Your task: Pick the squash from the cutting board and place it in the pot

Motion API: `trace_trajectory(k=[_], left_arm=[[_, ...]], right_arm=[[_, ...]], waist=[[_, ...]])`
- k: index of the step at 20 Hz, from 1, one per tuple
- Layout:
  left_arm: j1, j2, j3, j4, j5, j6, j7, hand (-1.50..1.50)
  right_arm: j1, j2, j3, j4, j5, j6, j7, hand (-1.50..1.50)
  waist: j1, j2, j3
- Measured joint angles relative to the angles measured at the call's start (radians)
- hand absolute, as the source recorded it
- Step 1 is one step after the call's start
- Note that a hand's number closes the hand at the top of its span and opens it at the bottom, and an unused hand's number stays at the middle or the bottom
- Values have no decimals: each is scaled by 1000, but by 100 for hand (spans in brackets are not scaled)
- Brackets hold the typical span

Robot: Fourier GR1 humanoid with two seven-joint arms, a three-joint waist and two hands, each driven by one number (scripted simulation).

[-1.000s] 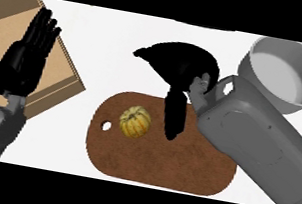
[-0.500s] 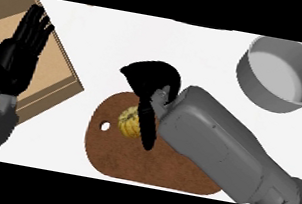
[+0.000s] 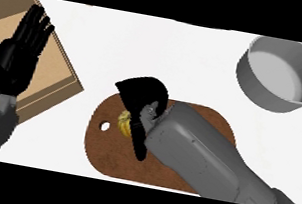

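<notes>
So the right robot hand (image 3: pixel 142 95) is down on the board (image 3: pixel 103 154), sitting right on top of the squash (image 3: pixel 125 123). All you get of the squash is a thin yellow sliver poking out on the hand's left side, the rest is covered. Honestly can't tell whether the hand has actually closed on it or is only resting over it, since the black of the hand hides the contact. The squash is on the board's upper left part, just beside the little hanging hole at the board's left edge. The grey forearm (image 3: pixel 197 158) runs in from the lower right corner and covers a good chunk of the board's right half. The board itself is near the desk's (image 3: pixel 155 49) lower edge, about the middle. The pot (image 3: pixel 255 89) is up in the desk's top right corner, well apart from the board, upright, with its handle pointing right. The left robot hand (image 3: pixel 13 57) is resting at the left edge, open flat with fingers up, holding nothing, over a wooden panel (image 3: pixel 53 76) that takes up the desk's left side.
</notes>
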Motion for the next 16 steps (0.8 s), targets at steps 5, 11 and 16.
trace_trajectory(k=[5,11,16], left_arm=[[6,-25,9,19,-25,-14,-27,0],[11,-33,24,2,-33,-26,-7,0],[12,-43,35,-10,-47,-32,6,0]], right_arm=[[1,29,5,19,39,-7,-12,-150],[58,35,35,35,137,-11,-18,-150],[73,45,60,98,181,-47,-39,-150]], waist=[[3,1,0],[1,0,0],[5,1,0]])
